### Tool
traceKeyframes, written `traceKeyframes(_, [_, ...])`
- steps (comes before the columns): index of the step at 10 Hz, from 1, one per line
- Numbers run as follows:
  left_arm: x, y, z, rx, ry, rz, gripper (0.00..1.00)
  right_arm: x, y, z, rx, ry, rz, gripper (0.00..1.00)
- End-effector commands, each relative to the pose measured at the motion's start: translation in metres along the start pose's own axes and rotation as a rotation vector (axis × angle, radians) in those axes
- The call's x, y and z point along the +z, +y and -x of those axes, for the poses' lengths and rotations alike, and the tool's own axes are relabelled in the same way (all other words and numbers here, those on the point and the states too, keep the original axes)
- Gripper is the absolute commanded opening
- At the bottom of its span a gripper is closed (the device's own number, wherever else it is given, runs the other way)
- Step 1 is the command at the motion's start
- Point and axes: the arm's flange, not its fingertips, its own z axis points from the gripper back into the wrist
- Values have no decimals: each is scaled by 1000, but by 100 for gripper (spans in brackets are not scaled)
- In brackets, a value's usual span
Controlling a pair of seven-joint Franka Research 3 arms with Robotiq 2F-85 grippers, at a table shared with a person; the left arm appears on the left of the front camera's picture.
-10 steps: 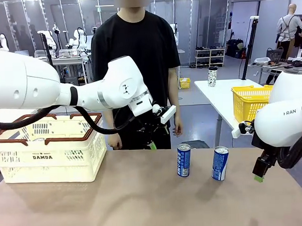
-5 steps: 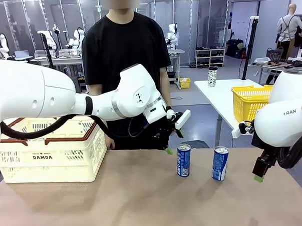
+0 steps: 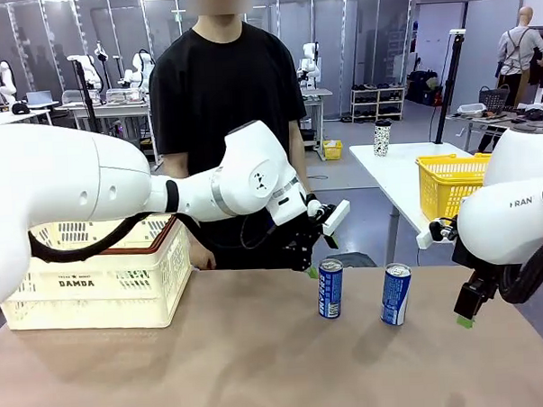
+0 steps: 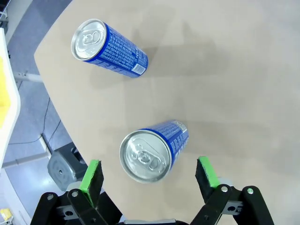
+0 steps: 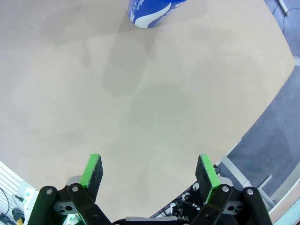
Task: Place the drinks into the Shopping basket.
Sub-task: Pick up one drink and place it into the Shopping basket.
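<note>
1. Plainly, the left gripper [image 4: 149,177] has its green pads [image 4: 91,180] spread wide, and they grip nothing.
2. Seen along those fingers, the silver top of a slim blue metal drink can [image 4: 145,157] with white lettering sits in the gap between the pads, clear of both.
3. From the front, this gripper hangs at the can's upper left, with one green tip close to the can's top rim.
4. Farther out, a second blue drink can [image 4: 108,48] of the same kind stands upright on the light-brown tabletop [image 3: 261,366], near the first but not touching it.
5. The right gripper [image 5: 149,171] also has its fingers fully spread and empty, over bare tabletop near the table's right edge.
6. In its wrist view the base of a blue can shows at the top edge, well apart from the pads.
7. Both cans stand on the table toward its right half, outside the large cream-white plastic lattice shopping basket [image 3: 122,282] with the reddish-brown rim.
8. That basket sits at the table's far left, partly behind the left arm, well apart from the cans.
9. A person in a black T-shirt [image 3: 226,88] stands at the far side.
10. A bright yellow plastic basket [image 3: 446,182] rests on a white side table to the right.
</note>
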Motion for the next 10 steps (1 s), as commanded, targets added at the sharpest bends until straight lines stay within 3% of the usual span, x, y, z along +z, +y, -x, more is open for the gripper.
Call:
traceKeyframes(1, [-7, 25, 0, -39, 13, 43, 100, 0, 1, 0, -7, -1, -2, 100])
traceKeyframes(5, [-19, 36, 2, -45, 31, 132, 100, 0, 1, 0, -7, -1, -2, 100])
traceKeyframes(10, [-30, 51, 5, -45, 12, 157, 100, 0, 1, 0, -7, -1, -2, 100])
